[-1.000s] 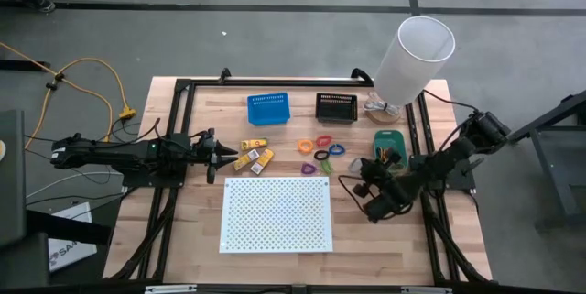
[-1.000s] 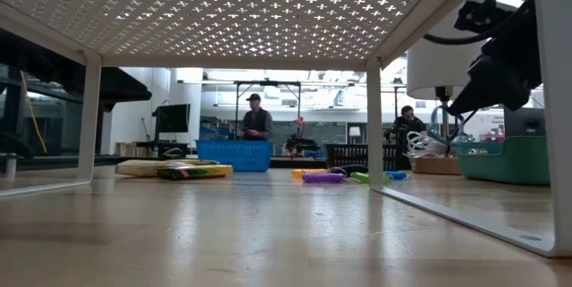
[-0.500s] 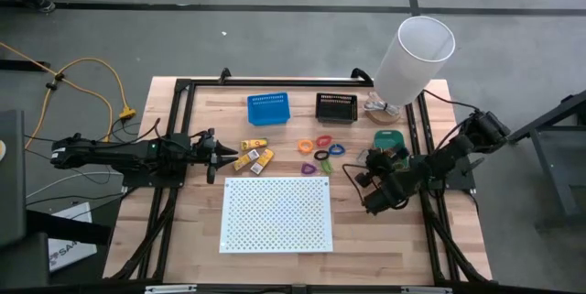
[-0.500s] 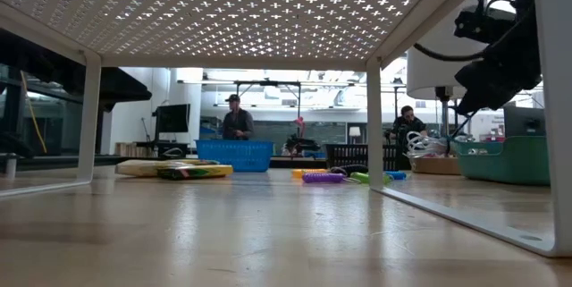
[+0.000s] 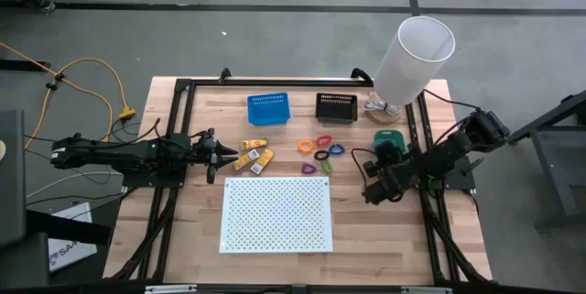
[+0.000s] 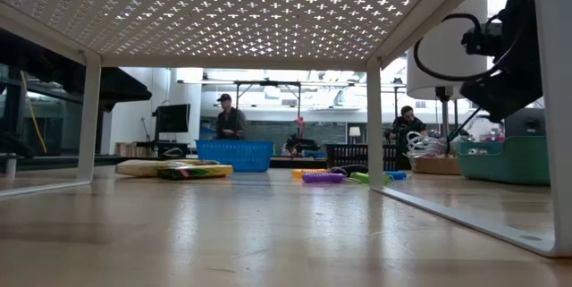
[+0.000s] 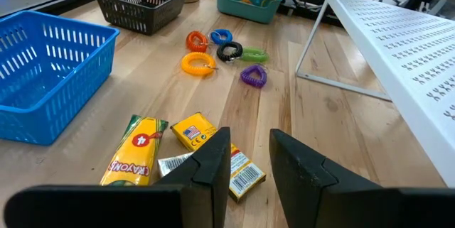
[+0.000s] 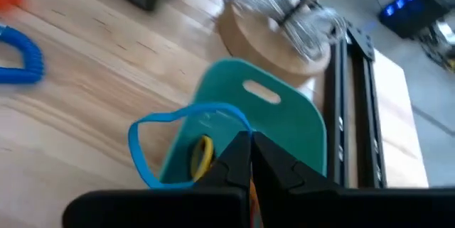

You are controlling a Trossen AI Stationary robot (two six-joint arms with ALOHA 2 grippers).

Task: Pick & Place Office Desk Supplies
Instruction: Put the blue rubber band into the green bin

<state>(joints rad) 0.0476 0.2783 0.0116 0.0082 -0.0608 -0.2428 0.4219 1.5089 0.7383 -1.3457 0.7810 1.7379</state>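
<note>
A: Wooden table (image 5: 183, 230), workshop room behind. Right gripper (image 8: 249, 158)?

B: Jaws pinched together on a blue rubber band (image 8: 153, 137), hanging above the green bin (image 8: 284, 125) by the lamp base (image 8: 274, 33)

A: Left gripper (image 7: 245, 158)?

B: Half parted, nothing in it, low over the yellow packets (image 7: 206, 146) beside the blue bin (image 7: 43, 79). Coloured loops (image 7: 220, 50) lie further out, near the white board (image 5: 275, 213)

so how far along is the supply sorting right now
Early. Done: the green bin holds a yellow band. In hand: the right claw, shut on a blue rubber band, is at that bin. Left: the crayon packets and coil loops lie loose on the table, and the blue basket looks empty. The left claw hangs by the packets, holding nothing.
</note>
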